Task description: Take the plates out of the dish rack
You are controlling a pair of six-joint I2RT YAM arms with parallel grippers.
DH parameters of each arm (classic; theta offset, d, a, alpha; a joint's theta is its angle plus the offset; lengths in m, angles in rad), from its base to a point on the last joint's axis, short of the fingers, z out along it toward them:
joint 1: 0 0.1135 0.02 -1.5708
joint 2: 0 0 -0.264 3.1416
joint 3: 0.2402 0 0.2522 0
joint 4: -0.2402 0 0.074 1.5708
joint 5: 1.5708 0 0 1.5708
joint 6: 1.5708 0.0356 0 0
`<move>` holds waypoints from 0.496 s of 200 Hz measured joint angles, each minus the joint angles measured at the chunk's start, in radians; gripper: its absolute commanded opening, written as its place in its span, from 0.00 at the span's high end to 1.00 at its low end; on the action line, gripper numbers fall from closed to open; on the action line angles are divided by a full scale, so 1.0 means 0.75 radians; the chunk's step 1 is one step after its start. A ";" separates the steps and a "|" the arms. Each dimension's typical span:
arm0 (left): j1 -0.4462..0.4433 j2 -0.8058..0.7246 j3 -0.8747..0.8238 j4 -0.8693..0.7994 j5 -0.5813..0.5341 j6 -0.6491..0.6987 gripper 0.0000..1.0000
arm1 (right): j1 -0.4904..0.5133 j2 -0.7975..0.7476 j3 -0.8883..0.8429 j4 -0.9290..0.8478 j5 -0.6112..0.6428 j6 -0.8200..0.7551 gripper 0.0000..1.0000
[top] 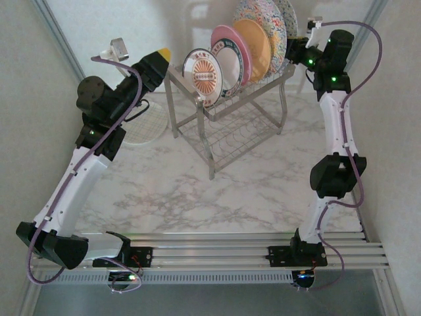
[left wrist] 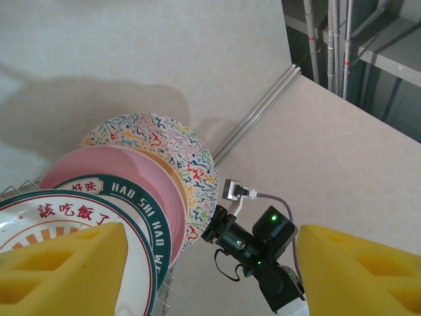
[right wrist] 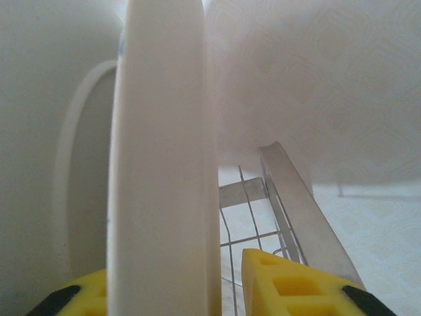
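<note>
risk notes: rear plate pickup

right gripper (right wrist: 174, 289) sat at the back end of the dish rack (top: 210, 158). its jaws were narrow and astride the rim of the rearmost plate (right wrist: 164, 145), which stood upright in its slot on the rack's upper tier. one yellow pad (right wrist: 289, 283) showed a sliver of gap to the rim, so i could not tell whether the grip had seated. left gripper (left wrist: 210, 263) hung wide and empty at the opposite end of the rack, near the medallion plate (top: 202, 76).

judged hazards:
- the bite looked shallow, on the rim edge only. glazed ceramic on foam could pivot or slip once the weight came off the slot wires. a drop would land on the rack or on the other plates.
- the speckled plate (top: 262, 23) stood close beside the target in the rack. a tilted or sideways pull would likely knock it and set the row leaning.
- a lift begun before the plate's lower edge cleared the wires could drag the whole rack.
- the left arm, so near the rack, could foul the path if both arms moved at once.
</note>
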 measured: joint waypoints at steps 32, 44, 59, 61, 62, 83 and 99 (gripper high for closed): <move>0.000 0.000 0.000 0.001 0.001 0.000 0.32 | 0.008 0.002 0.014 0.001 0.002 0.002 0.80; 0.000 0.000 0.000 0.001 0.000 0.000 0.32 | 0.009 0.002 0.016 0.003 0.012 -0.006 0.82; 0.000 0.000 0.000 0.001 0.000 0.000 0.32 | 0.010 0.002 0.017 0.003 0.028 -0.009 0.84; 0.000 0.000 0.000 0.001 0.000 0.000 0.32 | 0.011 0.002 0.017 0.003 0.032 -0.009 0.85; 0.000 0.000 0.000 0.001 0.000 0.000 0.32 | 0.011 0.002 0.017 0.003 0.033 -0.009 0.85; 0.000 0.000 0.000 0.001 0.000 0.000 0.32 | 0.016 0.002 0.019 0.003 0.046 -0.011 0.90; -0.002 0.000 0.000 0.001 0.001 0.000 0.32 | 0.017 0.002 0.021 0.003 0.053 -0.011 0.94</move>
